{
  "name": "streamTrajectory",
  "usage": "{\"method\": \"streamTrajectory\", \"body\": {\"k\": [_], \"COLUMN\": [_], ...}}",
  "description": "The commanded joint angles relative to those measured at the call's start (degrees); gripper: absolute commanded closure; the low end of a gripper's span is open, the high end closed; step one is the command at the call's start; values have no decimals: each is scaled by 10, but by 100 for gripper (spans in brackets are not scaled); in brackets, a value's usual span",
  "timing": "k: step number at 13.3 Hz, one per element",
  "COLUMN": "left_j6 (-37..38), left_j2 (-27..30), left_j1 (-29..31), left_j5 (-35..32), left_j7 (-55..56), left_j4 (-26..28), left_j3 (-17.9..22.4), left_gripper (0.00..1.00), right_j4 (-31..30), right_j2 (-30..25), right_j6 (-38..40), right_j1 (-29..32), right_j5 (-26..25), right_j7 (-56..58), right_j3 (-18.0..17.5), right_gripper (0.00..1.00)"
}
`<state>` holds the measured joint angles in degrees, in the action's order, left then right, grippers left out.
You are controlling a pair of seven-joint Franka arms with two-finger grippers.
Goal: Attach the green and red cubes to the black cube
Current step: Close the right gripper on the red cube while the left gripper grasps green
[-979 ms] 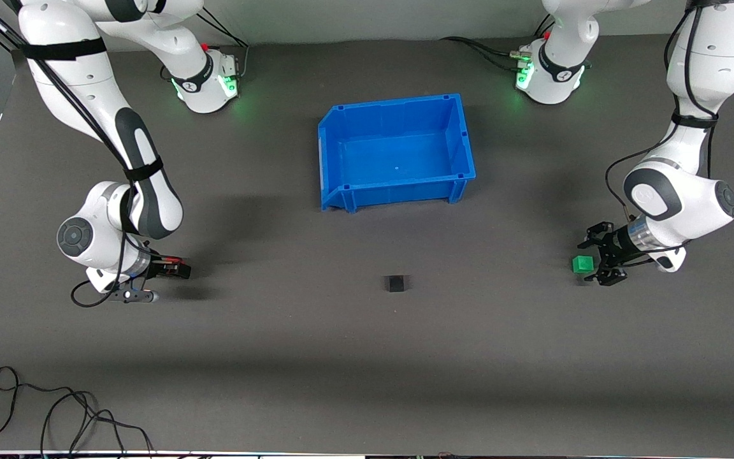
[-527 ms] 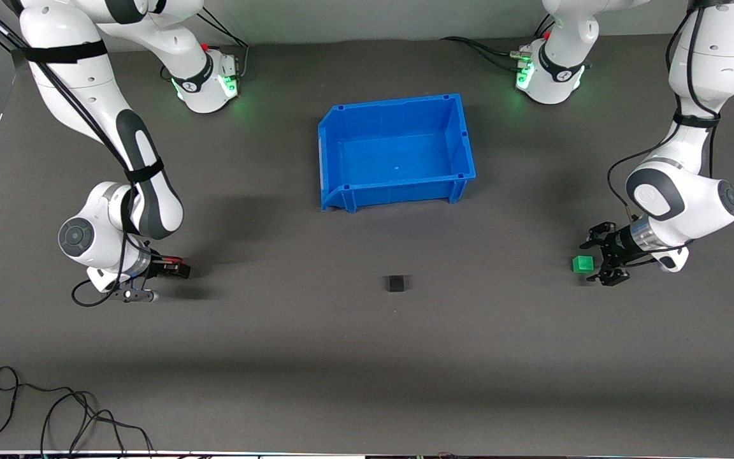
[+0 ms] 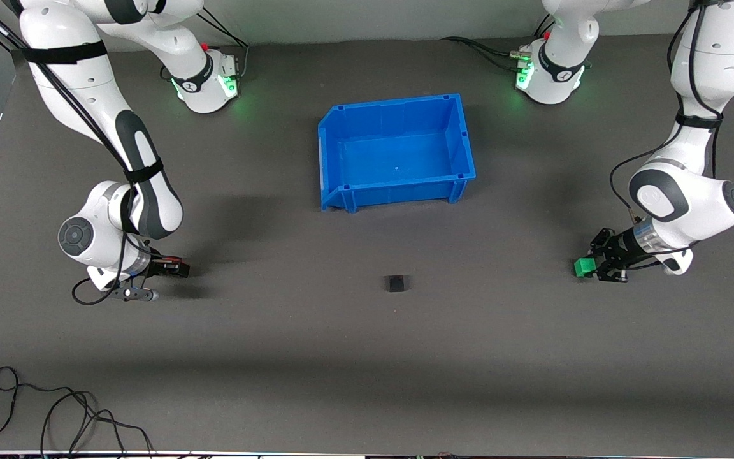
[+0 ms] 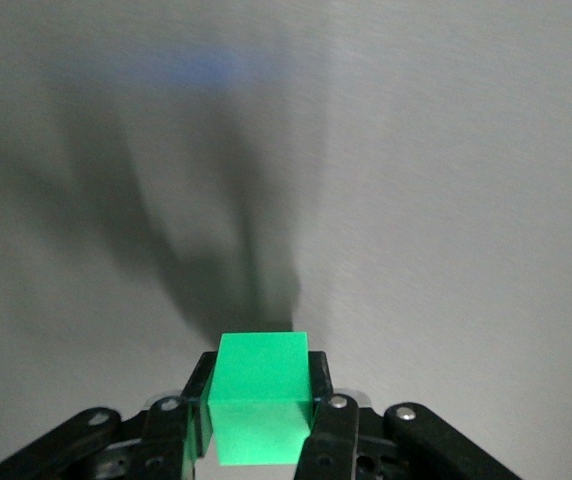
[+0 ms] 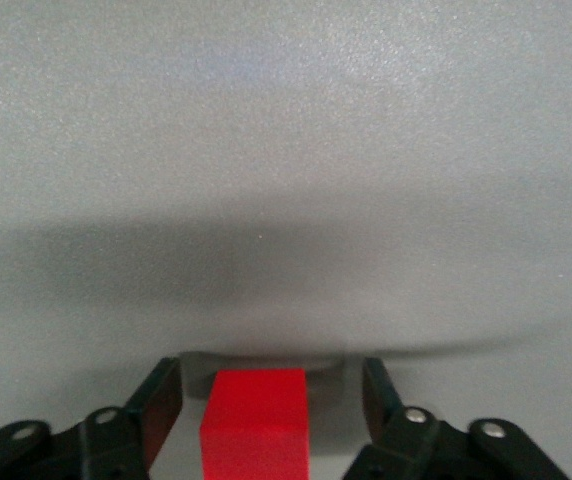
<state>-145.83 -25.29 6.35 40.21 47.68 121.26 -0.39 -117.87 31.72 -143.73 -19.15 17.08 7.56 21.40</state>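
Matt plastic-looking green cube point(image 4: 260, 397) and red cube point(image 5: 256, 420), matt black cube point(image 3: 395, 283), glossy blue plastic bin point(image 3: 462, 137).

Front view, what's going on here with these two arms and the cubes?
Each arm is picking up a cube. The left tool has its fingers against both sides of the green cube at the left arm's end of the table. The right tool, low at the right arm's end, straddles the red cube with gaps on both sides. The black cube sits alone between them, nearer the front camera than the blue bin.
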Motion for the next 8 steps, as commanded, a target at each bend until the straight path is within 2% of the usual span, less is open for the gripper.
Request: {"method": "streamTrajectory", "body": {"k": [1, 3, 5, 8], "left_j6": [91, 141, 164, 169], "left_j2": [30, 30, 27, 23], "left_j1": [2, 1, -4, -26], "left_j5": [6, -10, -59, -71], "left_j7": [11, 56, 119, 159], "left_j4": [-38, -81, -115, -128], "left_j3": [15, 25, 23, 20], "left_gripper": [89, 89, 90, 92], "right_j4": [-9, -9, -9, -12], "right_j2": [-5, -4, -4, -4], "right_j6": [-3, -3, -2, -3], "right_j1": [-1, -1, -1, 0], "right_j5": [30, 60, 70, 71], "right_j7": [21, 37, 54, 54], "right_j3": [2, 2, 2, 2], "right_gripper": [24, 24, 24, 24]}}
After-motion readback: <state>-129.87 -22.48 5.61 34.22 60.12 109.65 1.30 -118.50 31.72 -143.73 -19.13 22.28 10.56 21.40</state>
